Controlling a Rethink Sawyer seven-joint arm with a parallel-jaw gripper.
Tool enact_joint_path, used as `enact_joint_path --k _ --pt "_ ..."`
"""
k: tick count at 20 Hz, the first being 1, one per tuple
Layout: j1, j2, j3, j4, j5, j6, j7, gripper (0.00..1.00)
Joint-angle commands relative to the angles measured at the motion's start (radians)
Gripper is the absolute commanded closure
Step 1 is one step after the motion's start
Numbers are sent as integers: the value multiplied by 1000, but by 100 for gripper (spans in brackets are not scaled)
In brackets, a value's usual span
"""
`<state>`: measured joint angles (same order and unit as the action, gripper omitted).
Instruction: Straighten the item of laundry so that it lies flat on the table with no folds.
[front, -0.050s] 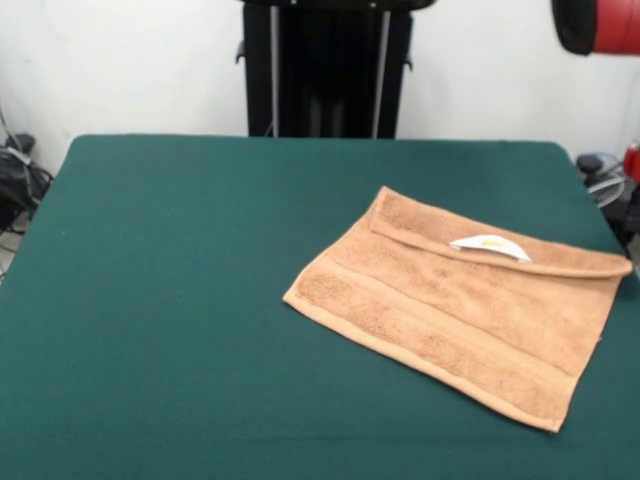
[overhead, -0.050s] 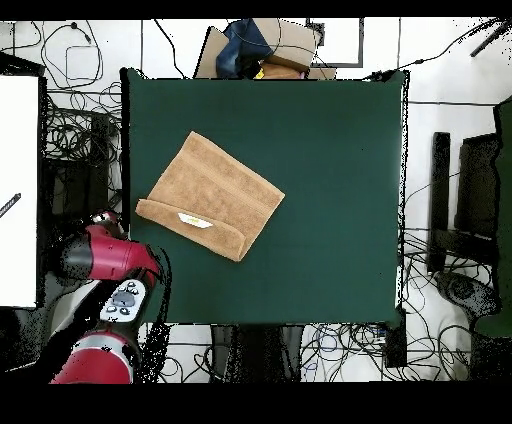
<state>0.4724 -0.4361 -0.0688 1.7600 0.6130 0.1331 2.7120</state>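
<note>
The item of laundry (front, -0.050s: 460, 305) (overhead, -0.050s: 210, 195), a light orange-brown towel, lies on the right half of the green table (front, -0.050s: 180, 300) (overhead, -0.050s: 330, 180) in the front view. Its far edge is folded over into a narrow strip, and a small white label (front, -0.050s: 490, 246) (overhead, -0.050s: 195, 220) rests on that fold. The rest of the towel lies flat with its border bands showing. Only red and black arm links (front, -0.050s: 595, 25) (overhead, -0.050s: 105, 255) show, drawn back past the table's side near the towel's folded edge. I cannot make out the gripper itself in either view.
The towel's right corner reaches close to the table's right edge in the front view. Cables and equipment (overhead, -0.050s: 75, 135) lie on the floor around the table. Brown and blue shapes (overhead, -0.050s: 265, 50) sit beyond the table's far edge in the overhead view.
</note>
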Motion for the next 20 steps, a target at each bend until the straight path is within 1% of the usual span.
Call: enact_joint_path --k 1,4,5,9,11,14,17,20 --pt "21 -79 136 174 39 -127 276 0" --pt "0 -105 171 225 19 -167 279 0" --pt "-20 -111 191 243 8 -183 279 0" --pt "-90 -134 210 281 -8 -174 235 0" --pt "-137 -138 215 291 -18 -166 205 0" --pt "-235 -146 251 315 -50 -182 182 0" --pt "-272 -163 226 305 -48 -129 145 0" --pt "-311 -134 216 275 -58 -119 116 0"
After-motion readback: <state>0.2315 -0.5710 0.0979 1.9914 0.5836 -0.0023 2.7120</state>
